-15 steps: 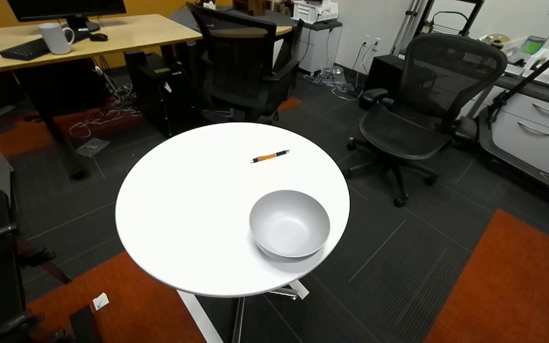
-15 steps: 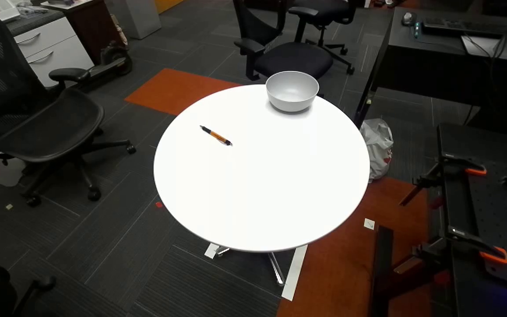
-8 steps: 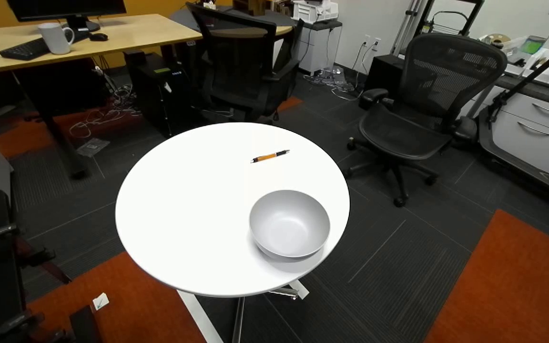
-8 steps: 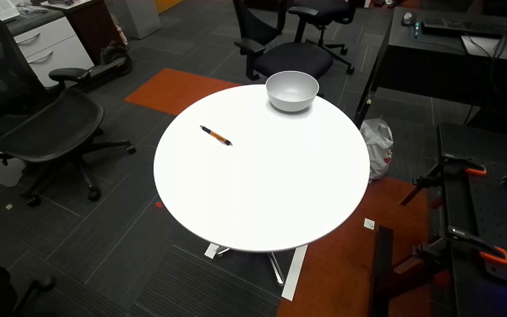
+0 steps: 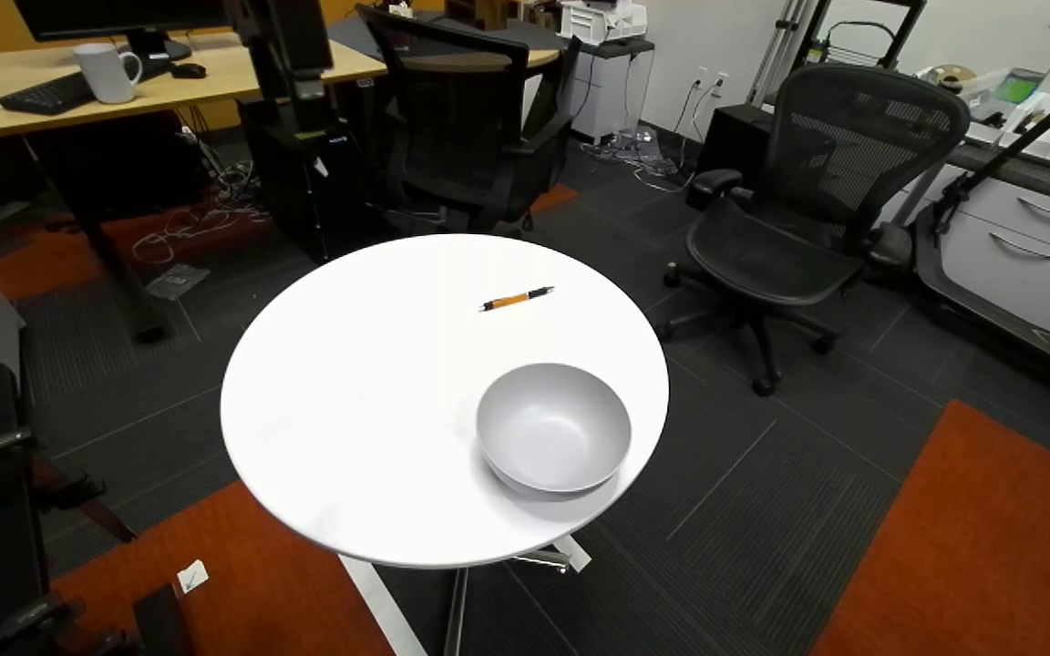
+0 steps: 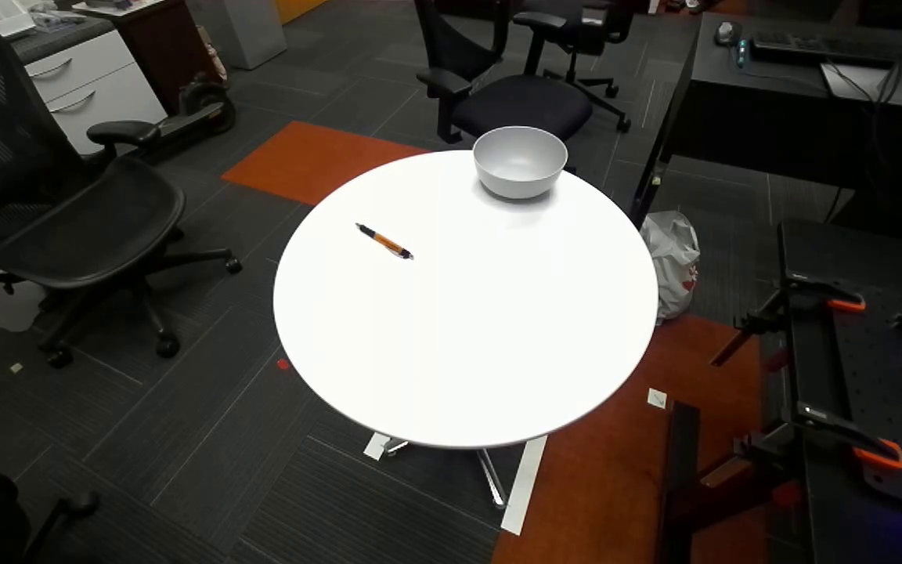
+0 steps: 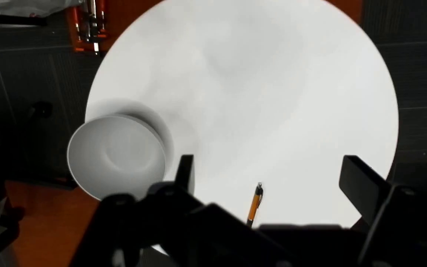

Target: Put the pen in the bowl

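Observation:
The pen (image 5: 517,299) lies on the round white table (image 5: 352,392), orange in the middle with dark ends; it also shows in an exterior view (image 6: 384,241). The light grey bowl (image 5: 552,428) stands upright near the table's edge, apart from the pen, and shows in both exterior views (image 6: 520,163). In the wrist view my gripper (image 7: 267,165) is wide open and empty, above the table. The pen (image 7: 255,204) shows between the fingers, its lower end hidden by the gripper body. The bowl (image 7: 121,155) lies left, partly covered by the gripper body.
A dark part of my arm or gripper (image 5: 283,46) hangs at the top left of an exterior view, in front of the wooden desk (image 5: 242,68). Black office chairs (image 5: 817,191) stand round the table. A black bench with clamps (image 6: 874,376) stands beside it.
A dark part of my arm or gripper has come into an exterior view from the top. The pen and the bowl have not moved.

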Robot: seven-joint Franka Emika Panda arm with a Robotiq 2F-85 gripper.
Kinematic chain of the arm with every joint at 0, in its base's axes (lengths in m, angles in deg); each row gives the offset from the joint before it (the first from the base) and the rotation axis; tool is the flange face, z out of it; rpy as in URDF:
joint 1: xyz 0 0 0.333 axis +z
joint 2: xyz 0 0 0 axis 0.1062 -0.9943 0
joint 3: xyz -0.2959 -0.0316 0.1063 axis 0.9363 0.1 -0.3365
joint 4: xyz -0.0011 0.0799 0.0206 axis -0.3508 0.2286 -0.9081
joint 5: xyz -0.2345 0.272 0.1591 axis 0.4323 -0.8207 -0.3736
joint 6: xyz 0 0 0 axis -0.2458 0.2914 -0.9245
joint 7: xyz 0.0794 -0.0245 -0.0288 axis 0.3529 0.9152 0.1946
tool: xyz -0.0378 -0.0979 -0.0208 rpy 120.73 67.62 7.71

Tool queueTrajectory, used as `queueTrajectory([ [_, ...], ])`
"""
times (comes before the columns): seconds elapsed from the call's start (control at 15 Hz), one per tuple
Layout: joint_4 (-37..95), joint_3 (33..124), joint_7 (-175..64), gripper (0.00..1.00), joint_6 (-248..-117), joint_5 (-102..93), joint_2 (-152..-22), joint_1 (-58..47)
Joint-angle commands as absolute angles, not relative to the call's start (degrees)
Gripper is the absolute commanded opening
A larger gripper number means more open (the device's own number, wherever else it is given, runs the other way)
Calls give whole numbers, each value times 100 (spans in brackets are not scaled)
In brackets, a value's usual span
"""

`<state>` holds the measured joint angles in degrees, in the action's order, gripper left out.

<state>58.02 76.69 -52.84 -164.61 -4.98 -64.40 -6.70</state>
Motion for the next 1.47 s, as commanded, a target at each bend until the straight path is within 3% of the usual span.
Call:
queueTrajectory([
  [0.0,5151,7710,-4991,100,-16863,-552,-7266,-747],
  [0.73,3985,7482,-5191,100,-17206,-546,-8737,-571],
  [1.4,3755,7512,-5776,100,-18743,-629,-9931,-409],
])
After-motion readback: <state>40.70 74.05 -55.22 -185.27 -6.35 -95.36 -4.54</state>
